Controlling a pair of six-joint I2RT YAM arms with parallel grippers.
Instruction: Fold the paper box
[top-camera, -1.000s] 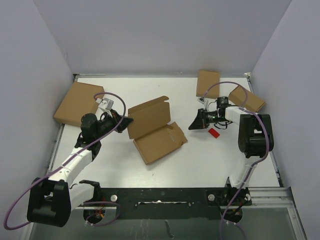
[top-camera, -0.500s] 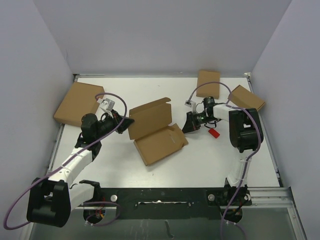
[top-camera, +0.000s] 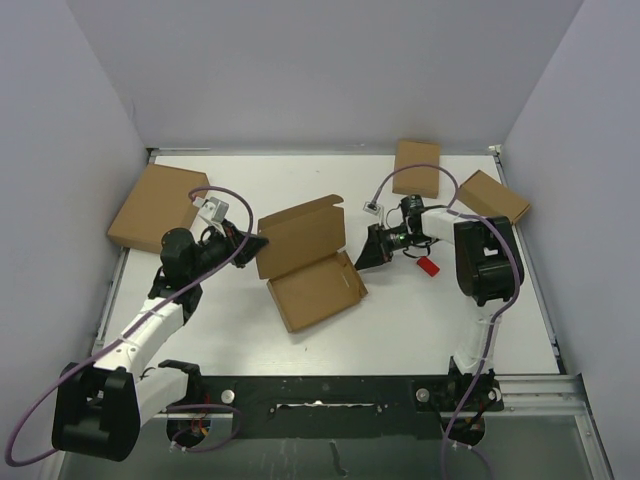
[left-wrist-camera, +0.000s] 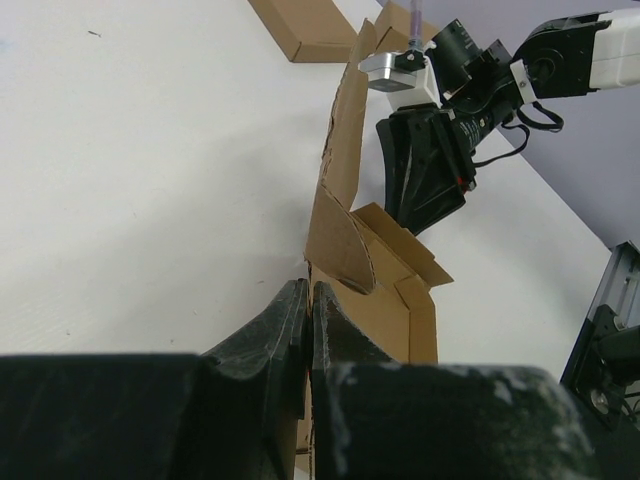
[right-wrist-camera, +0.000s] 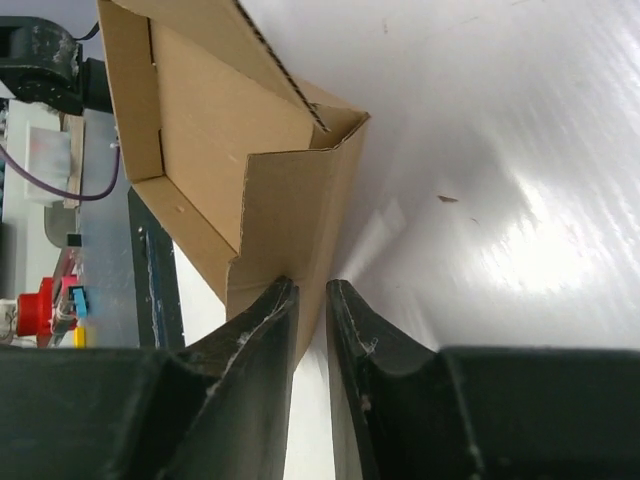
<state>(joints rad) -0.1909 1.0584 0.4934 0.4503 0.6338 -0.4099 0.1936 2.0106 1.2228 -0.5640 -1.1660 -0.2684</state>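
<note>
so the brown die-cut cardboard mailer box (top-camera: 318, 290) sits mid-table, tray flat, hinged lid standing up on the far side; left gripper (top-camera: 256, 243) is clamped tight on the box's left end, fingers (left-wrist-camera: 285, 320) squeezed together on the card; right gripper (top-camera: 360, 260) is at the right side flap, fingers (right-wrist-camera: 265, 330) a sliver apart with the flap edge between, can't tell if it's squeezing; bigger brown cardboard box (top-camera: 158, 205) far left; one small brown cardboard box (top-camera: 417, 167) and another (top-camera: 493, 196) far right; little red thing (top-camera: 428, 266) just right of that gripper; all on the white table (top-camera: 420, 315)
</note>
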